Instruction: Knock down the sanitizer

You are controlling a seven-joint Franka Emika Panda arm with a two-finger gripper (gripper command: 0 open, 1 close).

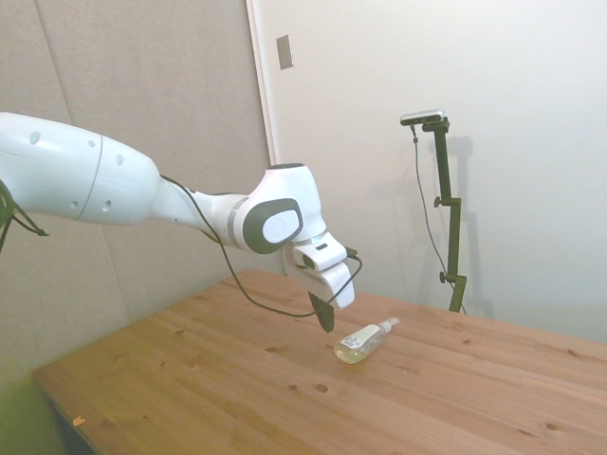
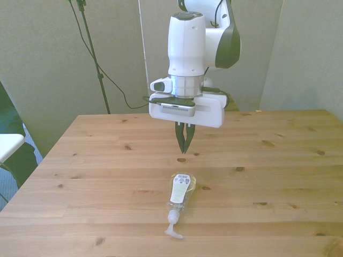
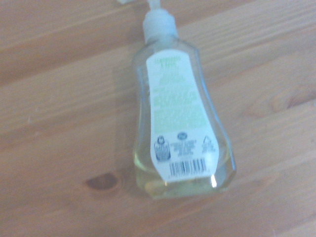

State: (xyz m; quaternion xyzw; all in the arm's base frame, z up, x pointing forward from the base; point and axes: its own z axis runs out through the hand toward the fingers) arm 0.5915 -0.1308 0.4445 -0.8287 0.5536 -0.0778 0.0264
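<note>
The sanitizer (image 2: 180, 193) lies flat on its side on the wooden table (image 2: 278, 176), its white label facing up and its white pump nozzle pointing toward the near edge in the front view. In the side view the sanitizer (image 1: 362, 342) lies just right of the fingertips. My gripper (image 2: 184, 145) hangs above the table behind the bottle's base, its dark fingers pinched together with nothing between them, not touching the bottle. In the side view the gripper (image 1: 325, 318) hovers a little above the wood. The wrist view is filled by the sanitizer (image 3: 178, 116), its label and barcode showing.
The wooden table (image 1: 190, 379) carries only the bottle. A black cable (image 1: 248, 289) loops from the arm to the wrist. Padded wall panels stand behind the table.
</note>
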